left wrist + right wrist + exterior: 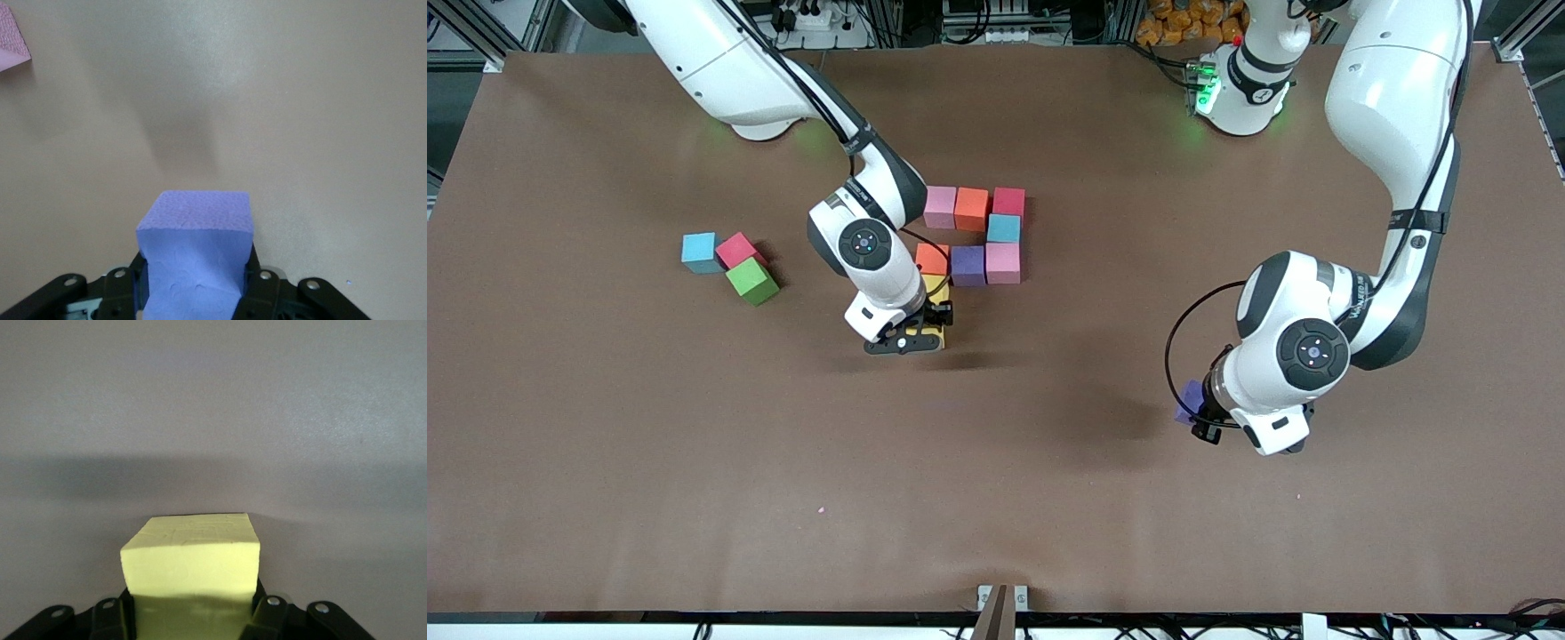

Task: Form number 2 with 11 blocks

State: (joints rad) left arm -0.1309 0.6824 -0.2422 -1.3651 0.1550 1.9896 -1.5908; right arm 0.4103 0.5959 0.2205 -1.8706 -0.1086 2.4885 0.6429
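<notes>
The partly built number 2 lies mid-table: a row of pink (940, 206), orange (972, 209) and red (1009, 203) cubes, then light blue (1003, 228), then pink (1003, 262), purple (967, 265) and orange (932, 259), then a yellow cube (936, 286) half hidden by my right arm. My right gripper (919, 338) is shut on a second yellow cube (927, 336) (190, 577), low and next to that yellow one. My left gripper (1199, 416) is shut on a purple cube (1189, 400) (197, 253), over bare table toward the left arm's end.
Three loose cubes sit toward the right arm's end: light blue (699, 252), deep pink (738, 249) and green (751, 281). A corner of a pink cube (10, 40) shows in the left wrist view. The brown table (996, 498) stretches wide nearer the camera.
</notes>
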